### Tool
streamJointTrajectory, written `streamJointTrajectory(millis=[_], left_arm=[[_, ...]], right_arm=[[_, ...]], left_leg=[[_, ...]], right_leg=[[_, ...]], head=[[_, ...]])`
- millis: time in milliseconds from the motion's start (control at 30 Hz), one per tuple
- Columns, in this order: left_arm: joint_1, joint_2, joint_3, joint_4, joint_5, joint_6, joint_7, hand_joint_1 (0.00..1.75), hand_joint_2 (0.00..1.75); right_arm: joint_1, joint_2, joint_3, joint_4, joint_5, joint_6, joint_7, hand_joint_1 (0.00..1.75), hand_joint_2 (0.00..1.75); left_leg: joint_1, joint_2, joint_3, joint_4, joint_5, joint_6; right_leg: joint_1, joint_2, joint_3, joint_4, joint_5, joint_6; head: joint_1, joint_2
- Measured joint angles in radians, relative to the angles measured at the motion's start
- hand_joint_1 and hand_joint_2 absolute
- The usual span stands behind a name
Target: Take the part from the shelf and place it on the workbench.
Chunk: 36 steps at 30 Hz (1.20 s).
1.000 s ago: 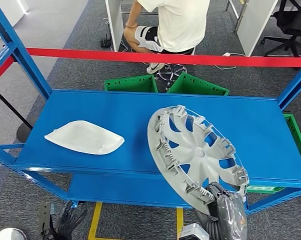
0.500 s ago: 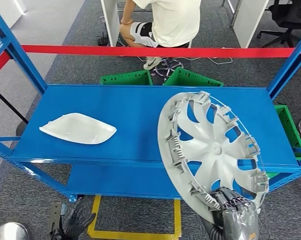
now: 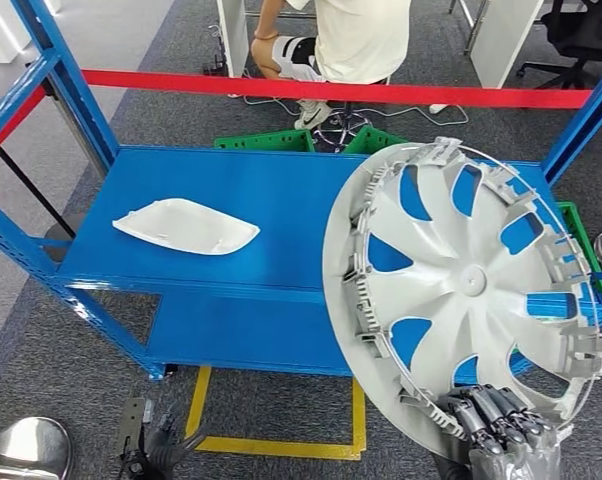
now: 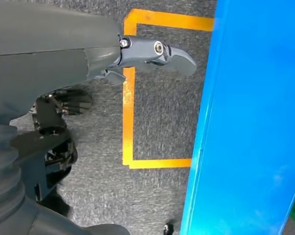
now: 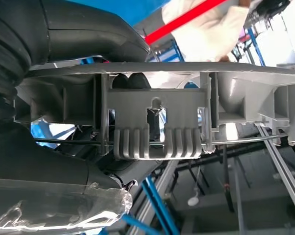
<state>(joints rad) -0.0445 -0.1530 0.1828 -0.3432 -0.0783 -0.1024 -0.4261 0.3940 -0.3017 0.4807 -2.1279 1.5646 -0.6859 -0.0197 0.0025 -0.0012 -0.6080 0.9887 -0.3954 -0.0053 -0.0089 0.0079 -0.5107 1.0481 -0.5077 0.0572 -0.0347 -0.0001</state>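
Blue shelf (image 3: 207, 200) spans mid-frame, one white panel (image 3: 185, 226) left of centre | my right hand (image 3: 502, 425) grips one grey wheel cover (image 3: 464, 290) by its rim, lower right | my left hand (image 3: 158, 445) hangs empty, fingers apart, lower left | one person (image 3: 358, 40) seated top centre

The shelf (image 3: 230, 205) is bright blue with a red bar (image 3: 321, 90) across. The wheel cover (image 3: 464, 290) is light grey, the flat part (image 3: 185, 226) is white. Behind are green crates (image 3: 264, 141); the grey carpet (image 3: 275, 420) carries yellow tape lines (image 3: 283, 445)
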Motion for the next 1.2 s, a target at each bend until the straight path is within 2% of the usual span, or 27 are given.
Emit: streamJointTrajectory(millis=[33, 67, 133, 167, 200, 267, 300, 333, 367, 400, 467, 533, 567, 633, 667, 700, 800, 833, 867, 900, 967, 1000, 1033, 1067, 1133, 1167, 1200], left_arm=[[0.000, -0.003, -0.001, -0.004, -0.001, 0.000, 0.001, 0.00, 1.75], [-0.001, -0.005, -0.002, -0.007, -0.002, 0.001, 0.002, 0.00, 1.75], [0.001, -0.008, -0.006, -0.011, -0.004, 0.001, 0.004, 0.00, 1.75], [0.003, -0.009, -0.007, -0.013, -0.005, 0.000, 0.005, 0.00, 1.75], [0.004, -0.009, -0.009, -0.014, -0.005, 0.000, 0.006, 0.00, 1.75], [0.003, -0.010, -0.013, -0.018, -0.004, -0.002, 0.010, 0.00, 1.75], [0.002, -0.010, -0.015, -0.020, -0.004, -0.003, 0.012, 0.00, 1.75], [0.001, -0.011, -0.017, -0.022, -0.003, -0.003, 0.014, 0.00, 1.75], [0.001, -0.012, -0.018, -0.023, -0.002, -0.004, 0.015, 0.00, 1.75], [0.000, -0.013, -0.019, -0.025, -0.001, -0.004, 0.015, 0.00, 1.75], [-0.006, -0.016, -0.021, -0.030, 0.001, -0.004, 0.016, 0.00, 1.75], [-0.014, -0.019, -0.024, -0.035, 0.001, -0.004, 0.016, 0.00, 1.75], [-0.016, -0.020, -0.024, -0.036, 0.001, -0.004, 0.016, 0.00, 1.75], [-0.015, -0.022, -0.025, -0.037, 0.001, -0.005, 0.016, 0.00, 1.75], [-0.013, -0.023, -0.026, -0.038, 0.001, -0.005, 0.017, 0.00, 1.75], [-0.011, -0.025, -0.029, -0.038, 0.001, -0.006, 0.017, 0.00, 1.75], [-0.009, -0.027, -0.040, -0.039, -0.001, -0.006, 0.019, 0.00, 1.75], [-0.008, -0.027, -0.043, -0.039, -0.002, -0.006, 0.020, 0.00, 1.75], [-0.006, -0.027, -0.045, -0.040, -0.002, -0.006, 0.021, 0.00, 1.75], [-0.005, -0.027, -0.047, -0.040, -0.002, -0.005, 0.022, 0.00, 1.75], [-0.003, -0.029, -0.054, -0.041, -0.003, -0.002, 0.026, 0.00, 1.75], [-0.002, -0.029, -0.059, -0.042, 0.000, 0.002, 0.029, 0.00, 1.75], [-0.002, -0.030, -0.066, -0.043, 0.003, 0.007, 0.033, 0.00, 1.75], [-0.002, -0.030, -0.074, -0.045, 0.007, 0.011, 0.036, 0.00, 1.75], [-0.003, -0.031, -0.089, -0.046, 0.012, 0.015, 0.039, 0.00, 1.75], [-0.002, -0.031, -0.095, -0.046, 0.012, 0.015, 0.040, 0.00, 1.75], [-0.002, -0.032, -0.101, -0.046, 0.012, 0.014, 0.041, 0.00, 1.75]], right_arm=[[0.006, 0.002, -0.009, -0.005, 0.001, 0.000, -0.006, 1.75, 1.75], [0.012, 0.003, -0.016, -0.009, 0.001, 0.000, -0.011, 1.75, 1.75], [0.023, 0.006, -0.028, -0.016, 0.001, 0.000, -0.014, 1.75, 1.75], [0.027, 0.008, -0.033, -0.019, 0.001, 0.000, -0.014, 1.75, 1.75], [0.030, 0.009, -0.037, -0.022, 0.001, 0.000, -0.014, 1.75, 1.75], [0.037, 0.012, -0.043, -0.027, 0.002, 0.000, -0.010, 1.75, 1.75], [0.042, 0.013, -0.044, -0.028, 0.003, 0.000, -0.004, 1.75, 1.75], [0.047, 0.014, -0.045, -0.029, 0.003, 0.000, 0.004, 1.75, 1.75], [0.051, 0.014, -0.045, -0.030, 0.003, 0.000, 0.011, 1.75, 1.75], [0.055, 0.015, -0.045, -0.030, 0.003, 0.000, 0.016, 1.75, 1.75], [0.060, 0.016, -0.045, -0.032, 0.003, 0.000, 0.022, 1.75, 1.75], [0.062, 0.016, -0.045, -0.035, 0.003, 0.000, 0.025, 1.75, 1.75], [0.063, 0.016, -0.045, -0.036, 0.003, 0.000, 0.029, 1.75, 1.75], [0.066, 0.016, -0.044, -0.038, 0.003, 0.000, 0.042, 1.75, 1.75], [0.071, 0.016, -0.043, -0.040, 0.003, 0.000, 0.050, 1.75, 1.75], [0.077, 0.016, -0.042, -0.043, 0.003, 0.000, 0.057, 1.75, 1.75], [0.096, 0.017, -0.042, -0.053, 0.002, 0.000, 0.069, 1.75, 1.75], [0.102, 0.019, -0.043, -0.055, 0.002, 0.000, 0.071, 1.75, 1.75], [0.108, 0.020, -0.044, -0.058, 0.002, 0.000, 0.073, 1.75, 1.75], [0.114, 0.021, -0.046, -0.062, 0.002, 0.000, 0.076, 1.75, 1.75], [0.125, 0.023, -0.049, -0.072, 0.002, 0.000, 0.084, 1.75, 1.75], [0.128, 0.023, -0.050, -0.078, 0.002, 0.000, 0.088, 1.75, 1.75], [0.131, 0.024, -0.051, -0.084, 0.002, 0.000, 0.090, 1.75, 1.75], [0.133, 0.025, -0.052, -0.089, 0.002, 0.000, 0.092, 1.75, 1.75], [0.142, 0.028, -0.056, -0.099, 0.002, 0.000, 0.093, 1.75, 1.75], [0.148, 0.031, -0.058, -0.104, 0.003, 0.000, 0.093, 1.75, 1.75], [0.153, 0.033, -0.062, -0.109, 0.003, 0.000, 0.092, 1.75, 1.75]], left_leg=[[0.000, 0.000, -0.002, 0.000, 0.007, -0.006], [-0.001, 0.000, -0.003, -0.001, 0.015, -0.011], [0.001, -0.001, -0.008, 0.000, 0.018, -0.024], [0.002, -0.001, -0.015, 0.013, -0.003, -0.030], [0.003, -0.001, -0.027, 0.044, -0.041, -0.036], [0.005, 0.000, -0.061, 0.161, -0.143, -0.045], [0.005, 0.000, -0.075, 0.224, -0.176, -0.047], [0.005, 0.000, -0.077, 0.267, -0.186, -0.049], [0.005, 0.000, -0.065, 0.278, -0.173, -0.050], [0.006, 0.000, -0.035, 0.254, -0.146, -0.049], [0.006, 0.000, 0.062, 0.127, -0.106, -0.046], [0.004, -0.003, 0.138, 0.007, -0.114, -0.033], [0.001, -0.004, 0.150, -0.019, -0.122, -0.025], [-0.001, -0.002, 0.138, -0.026, -0.111, -0.005], [0.000, 0.001, 0.130, -0.026, -0.102, 0.003], [0.001, 0.004, 0.120, -0.027, -0.091, 0.011], [0.000, 0.015, 0.084, -0.025, -0.060, 0.023], [-0.001, 0.022, 0.070, -0.024, -0.049, 0.023], [-0.002, 0.030, 0.055, -0.023, -0.039, 0.023], [-0.002, 0.039, 0.041, -0.022, -0.030, 0.022], [-0.004, 0.055, 0.020, -0.019, -0.014, 0.015], [-0.005, 0.063, 0.014, -0.016, -0.007, 0.010], [-0.007, 0.071, 0.010, -0.014, 0.000, 0.005], [-0.008, 0.080, 0.009, -0.012, 0.007, 0.000], [-0.006, 0.095, 0.006, -0.010, 0.016, -0.011], [-0.004, 0.086, 0.003, -0.003, 0.003, -0.018], [-0.003, 0.069, -0.003, 0.018, -0.027, -0.025]], right_leg=[[0.002, 0.001, 0.022, -0.038, -0.010, -0.003], [0.004, 0.002, 0.026, -0.050, -0.012, -0.007], [0.004, 0.001, 0.009, -0.050, 0.001, -0.023], [0.002, 0.000, 0.001, -0.051, 0.010, -0.033], [0.001, -0.001, -0.008, -0.052, 0.021, -0.041], [0.000, -0.002, -0.031, -0.051, 0.044, -0.049], [0.000, -0.002, -0.045, -0.051, 0.056, -0.050], [0.000, -0.003, -0.061, -0.050, 0.068, -0.049], [0.000, -0.003, -0.076, -0.049, 0.079, -0.047], [0.000, -0.003, -0.089, -0.048, 0.089, -0.044], [0.000, -0.003, -0.113, -0.043, 0.107, -0.035], [0.002, -0.004, -0.128, -0.038, 0.124, -0.025], [0.003, -0.004, -0.131, -0.039, 0.133, -0.020], [0.001, -0.004, -0.138, -0.043, 0.148, -0.008], [-0.001, -0.003, -0.145, -0.037, 0.135, -0.003], [-0.002, -0.003, -0.156, -0.014, 0.102, 0.002], [-0.003, -0.003, -0.199, 0.157, -0.042, 0.012], [-0.003, -0.003, -0.203, 0.211, -0.059, 0.013], [-0.003, -0.004, -0.195, 0.239, -0.052, 0.014], [-0.003, -0.006, -0.169, 0.231, -0.027, 0.014], [-0.002, -0.032, -0.068, 0.119, 0.014, 0.015], [0.000, -0.049, -0.009, 0.040, 0.013, 0.013], [0.003, -0.063, 0.032, -0.022, 0.002, 0.009], [0.006, -0.069, 0.053, -0.061, -0.011, 0.004], [0.008, -0.055, 0.042, -0.073, -0.008, -0.013], [0.007, -0.045, 0.030, -0.071, -0.001, -0.021], [0.006, -0.036, 0.020, -0.070, 0.009, -0.030]], head=[[0.000, 0.000], [0.000, 0.000], [0.001, 0.000], [-0.002, 0.000], [-0.005, 0.000], [-0.010, 0.000], [-0.011, 0.000], [-0.011, 0.000], [-0.011, 0.000], [-0.011, 0.000], [-0.012, 0.000], [-0.012, 0.000], [-0.012, 0.000], [-0.011, 0.000], [-0.010, 0.000], [-0.008, 0.000], [-0.002, 0.000], [-0.001, 0.000], [0.000, 0.000], [0.000, 0.000], [0.000, 0.000], [0.000, 0.000], [-0.001, 0.000], [-0.001, 0.000], [-0.002, 0.000], [-0.003, 0.000], [-0.004, 0.000]])
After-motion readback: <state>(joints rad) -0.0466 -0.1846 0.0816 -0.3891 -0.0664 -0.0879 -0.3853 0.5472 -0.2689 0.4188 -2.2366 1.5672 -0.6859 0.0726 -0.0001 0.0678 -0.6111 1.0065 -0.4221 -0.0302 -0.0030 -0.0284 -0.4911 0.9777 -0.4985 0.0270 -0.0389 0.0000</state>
